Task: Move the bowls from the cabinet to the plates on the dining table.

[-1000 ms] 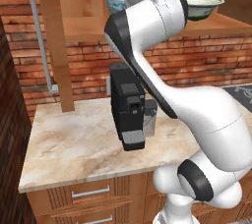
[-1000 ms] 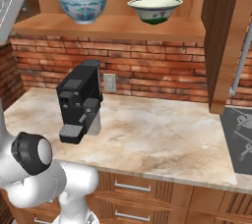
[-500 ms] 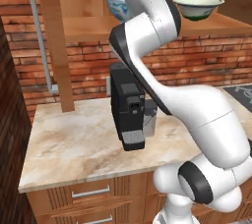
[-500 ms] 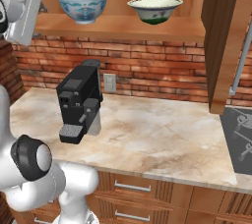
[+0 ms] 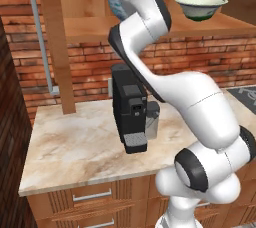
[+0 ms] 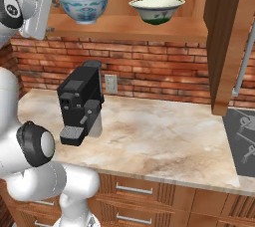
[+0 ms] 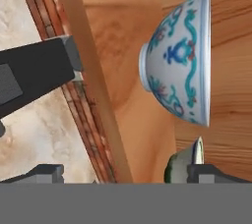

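**Desk:** Bowls first: where do they stand relative to the coffee machine (image 6: 79, 102)?

**Photographer:** Going near to far: the marble-patterned counter (image 6: 164, 136) carries the black coffee machine. Behind it runs the brick wall (image 6: 149, 71), and above that the open wooden cabinet (image 6: 129, 24) holds both bowls on its shelf. The blue-patterned white bowl (image 6: 83, 6) sits almost straight above the machine; the pale cream-green bowl (image 6: 156, 9) stands farther along the shelf, well apart from it, both upright.

**Desk:** And the gripper?

**Photographer:** The gripper (image 7: 123, 171) is raised to shelf level just beside the patterned bowl, on the side away from the green one. Its jaws stand wide apart and empty, touching nothing. The hand camera is rolled, so the patterned bowl (image 7: 179, 61) appears on its side, foot ring toward the shelf.

**Desk:** How will that bowl handle?

**Photographer:** My judgement: glazed ceramic, stiff, fairly light, slick and breakable if dropped or knocked against the shelf. The belly looks too wide to span, so the thin rim seems the place to pinch, one finger inside and one outside, then lift clear before drawing it out.

**Desk:** Progress?

**Photographer:** Neither bowl has left the cabinet; the first pick is not yet made.
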You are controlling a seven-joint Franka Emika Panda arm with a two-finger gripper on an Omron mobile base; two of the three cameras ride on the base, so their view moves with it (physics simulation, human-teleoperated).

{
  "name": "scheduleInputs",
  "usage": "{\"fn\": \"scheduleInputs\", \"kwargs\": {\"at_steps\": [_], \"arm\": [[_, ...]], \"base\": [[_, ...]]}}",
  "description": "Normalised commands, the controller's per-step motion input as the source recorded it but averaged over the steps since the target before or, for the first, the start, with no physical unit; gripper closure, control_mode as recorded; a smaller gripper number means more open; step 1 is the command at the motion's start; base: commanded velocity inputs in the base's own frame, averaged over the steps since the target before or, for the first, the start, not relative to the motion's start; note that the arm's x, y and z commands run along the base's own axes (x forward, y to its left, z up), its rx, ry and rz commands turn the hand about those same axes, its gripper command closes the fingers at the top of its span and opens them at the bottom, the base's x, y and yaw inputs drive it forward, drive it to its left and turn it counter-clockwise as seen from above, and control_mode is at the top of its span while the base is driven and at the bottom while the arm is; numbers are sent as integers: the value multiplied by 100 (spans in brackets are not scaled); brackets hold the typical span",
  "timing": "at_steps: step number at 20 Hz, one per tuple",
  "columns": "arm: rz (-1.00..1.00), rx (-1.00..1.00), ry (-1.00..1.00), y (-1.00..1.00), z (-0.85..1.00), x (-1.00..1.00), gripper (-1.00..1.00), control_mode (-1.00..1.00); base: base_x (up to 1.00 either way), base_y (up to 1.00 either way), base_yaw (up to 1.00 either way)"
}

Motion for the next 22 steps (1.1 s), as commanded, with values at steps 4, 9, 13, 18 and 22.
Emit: {"fn": "scheduleInputs", "kwargs": {"at_steps": [4, 9, 13, 18, 22], "arm": [[-7, 7, 0, 0, 29, 40, -100, -100], [-1, 12, 0, 0, 9, 41, -100, -100], [0, 6, 0, 0, 5, 51, -100, -100], [0, 0, 0, 0, 0, 60, -100, -100], [0, 0, 0, 0, 0, 58, -100, -100]], "base": [[0, 0, 0], [0, 0, 0], [0, 0, 0], [0, 0, 0], [0, 0, 0]]}}
